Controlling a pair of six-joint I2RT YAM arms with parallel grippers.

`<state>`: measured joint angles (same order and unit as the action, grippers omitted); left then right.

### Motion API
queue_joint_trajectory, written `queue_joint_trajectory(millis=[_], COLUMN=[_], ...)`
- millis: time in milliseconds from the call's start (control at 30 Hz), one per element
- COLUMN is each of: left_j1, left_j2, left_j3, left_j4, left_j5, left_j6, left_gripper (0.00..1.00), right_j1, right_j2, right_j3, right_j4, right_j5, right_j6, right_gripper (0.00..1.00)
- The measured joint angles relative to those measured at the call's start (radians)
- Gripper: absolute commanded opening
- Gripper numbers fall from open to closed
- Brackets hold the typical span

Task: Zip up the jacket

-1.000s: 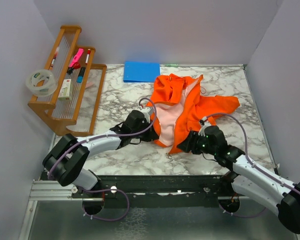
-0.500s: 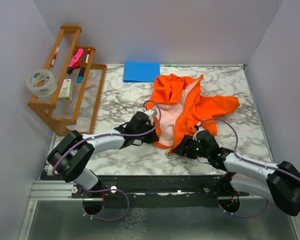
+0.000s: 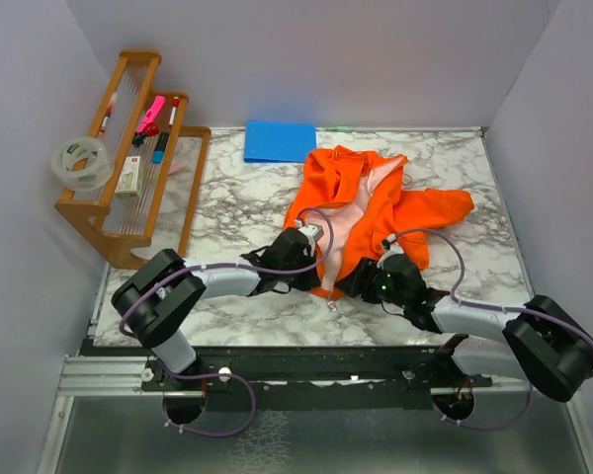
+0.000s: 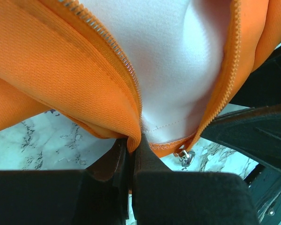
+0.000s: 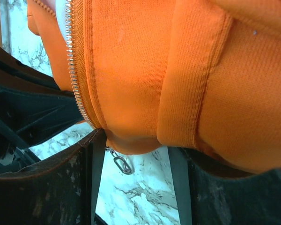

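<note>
The orange jacket [image 3: 415,209] lies on the marble table [image 3: 232,193], its front open and the pale pink lining [image 3: 338,225] showing. My left gripper [image 3: 314,269] is shut on the bottom hem of one front edge; in the left wrist view [image 4: 133,140] the fabric [image 4: 61,70] is pinched between the fingers, beside the zipper teeth [image 4: 124,65]. My right gripper [image 3: 354,282] is open, its fingers [image 5: 91,159] on either side of the other front panel's bottom corner [image 5: 131,93]. The metal zipper pull [image 5: 121,163] hangs below that corner; it also shows in the left wrist view [image 4: 185,158].
A flat blue rectangle [image 3: 280,141] lies at the back, just behind the jacket. A wooden rack [image 3: 138,168] with pens and a tape roll [image 3: 81,163] stands at the left. White walls close in the table's sides and back.
Both grippers moved toward each other at the jacket's bottom hem. The left one carried its front edge rightward, narrowing the open front. The right one slid left to the other corner.
</note>
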<state>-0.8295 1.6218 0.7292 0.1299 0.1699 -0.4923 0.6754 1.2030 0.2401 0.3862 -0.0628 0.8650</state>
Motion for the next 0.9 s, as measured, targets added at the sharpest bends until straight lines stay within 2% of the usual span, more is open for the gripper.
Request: queue_joint_trajectory(millis=[133, 267, 400, 567, 700, 900], left_j1=[-0.011, -0.024, -0.032, -0.041, -0.049, -0.057], left_j2=[0.006, 0.016, 0.020, 0.020, 0.020, 0.013], left_j3=[0.000, 0.002, 0.007, 0.008, 0.013, 0.032], left_j4=[0.010, 0.019, 0.020, 0.019, 0.035, 0.061], left_j5=[-0.003, -0.003, -0.003, -0.011, -0.022, -0.036], left_j6=[0.000, 0.000, -0.001, -0.007, -0.018, -0.035], left_gripper=[0.00, 0.00, 0.00, 0.00, 0.00, 0.00], right_j1=[0.000, 0.000, 0.000, 0.000, 0.006, 0.006], right_j2=[0.029, 0.053, 0.051, -0.055, -0.147, -0.177], right_j3=[0.000, 0.002, 0.002, 0.032, 0.137, 0.274], right_j4=[0.040, 0.058, 0.048, -0.097, -0.323, -0.607], right_j5=[0.017, 0.028, 0.040, 0.066, 0.097, 0.134], right_j6=[-0.031, -0.080, -0.114, -0.146, -0.172, -0.215], right_gripper=[0.52, 0.32, 0.20, 0.02, 0.01, 0.00])
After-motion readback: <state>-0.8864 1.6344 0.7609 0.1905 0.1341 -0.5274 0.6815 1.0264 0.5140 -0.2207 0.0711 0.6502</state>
